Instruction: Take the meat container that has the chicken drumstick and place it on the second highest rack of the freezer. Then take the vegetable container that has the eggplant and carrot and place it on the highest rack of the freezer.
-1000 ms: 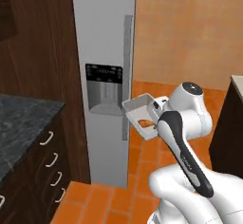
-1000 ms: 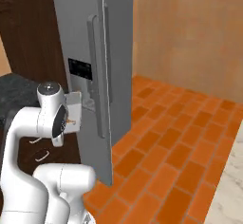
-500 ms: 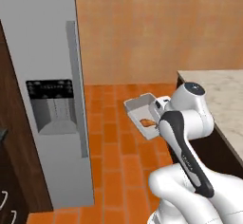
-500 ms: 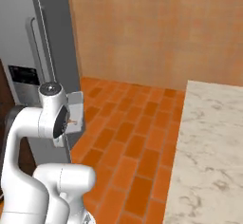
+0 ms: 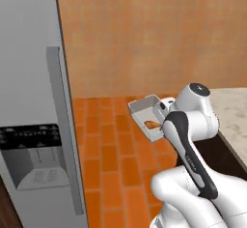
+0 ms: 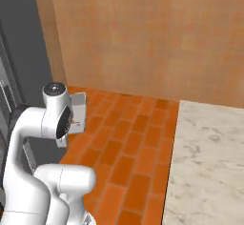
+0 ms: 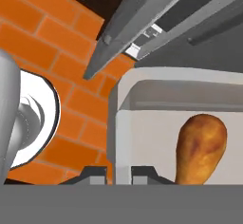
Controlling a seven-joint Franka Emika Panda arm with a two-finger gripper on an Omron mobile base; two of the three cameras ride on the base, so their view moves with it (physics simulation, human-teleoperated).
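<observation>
The gripper (image 7: 118, 173) is clamped on the near wall of the meat container (image 5: 147, 116), one finger either side of the rim, which keeps the tray roughly level so the chicken drumstick (image 7: 200, 147) lies flat inside; the tray hangs above the brick floor (image 5: 116, 164), beside the freezer (image 5: 29, 101), whose door stands partly open; its racks are hidden; the container's far corners are cut off in the hand camera.

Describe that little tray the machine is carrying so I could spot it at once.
Start at the tall grey freezer. To its right, above the orange brick floor, the white arm holds a shallow white container by its rim. Inside lies a golden-brown chicken drumstick.
</observation>
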